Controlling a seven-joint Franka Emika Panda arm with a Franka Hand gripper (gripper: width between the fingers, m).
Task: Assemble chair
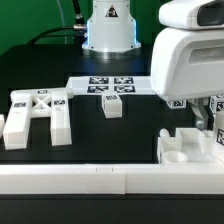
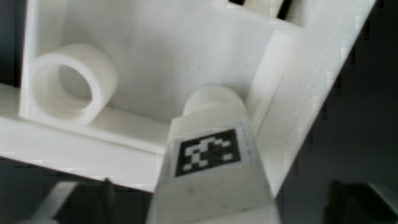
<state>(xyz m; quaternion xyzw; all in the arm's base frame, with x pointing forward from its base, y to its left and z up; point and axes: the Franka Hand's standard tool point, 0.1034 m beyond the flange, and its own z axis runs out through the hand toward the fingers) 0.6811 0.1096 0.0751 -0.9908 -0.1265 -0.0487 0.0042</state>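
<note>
Hand (image 1: 206,116) low over seat block (image 1: 186,150) at exterior view's right, apparently open around tagged leg (image 2: 217,150), its tip near block's round hole (image 2: 71,85). H-piece (image 1: 36,115) well apart on tabletop (image 1: 130,140), exterior view's left.

My arm (image 1: 190,55) hangs over the seat block (image 1: 185,148) at the exterior view's right. The H-shaped piece (image 1: 45,108) lies well apart.
</note>
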